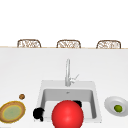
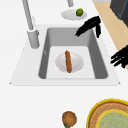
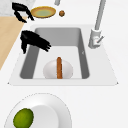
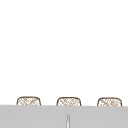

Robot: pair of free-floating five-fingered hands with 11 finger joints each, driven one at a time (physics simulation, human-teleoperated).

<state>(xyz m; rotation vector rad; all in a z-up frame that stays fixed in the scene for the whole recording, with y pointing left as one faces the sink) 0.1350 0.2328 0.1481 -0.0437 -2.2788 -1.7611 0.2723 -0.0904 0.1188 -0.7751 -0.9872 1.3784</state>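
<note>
Desk [image 1: 20, 70]: white, with a sink set into it.
Far left: round woven plate with a yellow rim and greenish centre [image 1: 12, 112]; a small brown ball-shaped item [image 1: 22, 96] lies just beside it.
Left robot hand [image 1: 38, 113]: hangs in the air by the sink's left front corner, fingers loosely spread, holding nothing.
Grey rectangular sink [image 1: 47, 95]: a tall curved metal faucet [image 1: 67, 72] stands at its back rim.
Round white plate [image 2: 61, 62]: lies on the basin floor.
Brown sausage [image 2: 67, 61]: lies lengthwise across that plate, touched by neither hand.
Right robot hand [image 2: 87, 25]: hovers above the basin's right front edge, fingers straight and angled down toward the basin, apart from the plate, carrying nothing.
Large red ball [image 1: 67, 115]: in the front view's foreground, in front of the basin.
Far right: white dish [image 1: 110, 103] bearing a green lime [image 1: 118, 108].
Status: the sausage and its plate lie in the sink, ungrasped.
</note>
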